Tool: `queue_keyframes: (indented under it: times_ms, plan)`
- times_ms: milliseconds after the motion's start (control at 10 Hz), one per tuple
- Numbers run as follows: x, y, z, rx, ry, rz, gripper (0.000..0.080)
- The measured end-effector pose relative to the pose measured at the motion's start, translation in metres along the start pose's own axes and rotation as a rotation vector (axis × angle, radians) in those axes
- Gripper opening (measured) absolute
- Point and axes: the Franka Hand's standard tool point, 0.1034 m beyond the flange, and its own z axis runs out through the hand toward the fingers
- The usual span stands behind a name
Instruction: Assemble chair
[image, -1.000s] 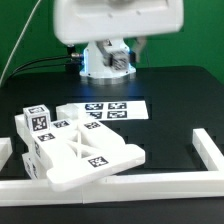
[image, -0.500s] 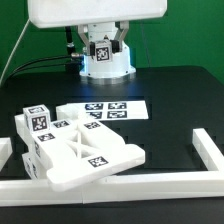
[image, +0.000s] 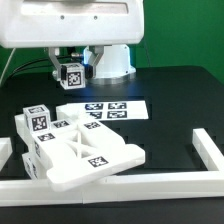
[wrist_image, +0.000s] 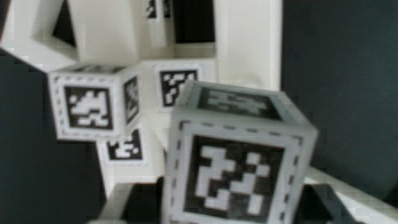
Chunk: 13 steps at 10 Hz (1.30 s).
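Exterior view: carrying a small tagged cube (image: 72, 76) aloft at far left – gripper (image: 72, 68) fingers clamped on it, apparently for fitting. Resting below at near left – the chair (image: 75, 150), partly assembled, just near of the marker board (image: 110, 109).

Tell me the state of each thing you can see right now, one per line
Gripper: raised above the table, shut on small cube.
Small cube: held in the air.
Chair frame parts: piled together on the table.
Marker board: flat on the table.
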Motion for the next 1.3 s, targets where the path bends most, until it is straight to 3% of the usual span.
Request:
queue_keyframes:
  times_ms: [100, 400, 500, 900, 1300]
  plan:
    - [-0.003, -0.006, -0.004, 0.022, -0.020, 0.031, 0.0284]
    - [-0.003, -0.005, 0.000, 0.017, -0.023, 0.036, 0.0284]
    - [-0.002, -0.011, 0.008, 0.021, -0.034, 0.034, 0.0284]
    - [-0.004, -0.007, 0.031, -0.002, -0.035, 0.034, 0.0284]
    - [-0.005, -0.013, 0.037, 0.004, -0.045, 0.041, 0.0284]
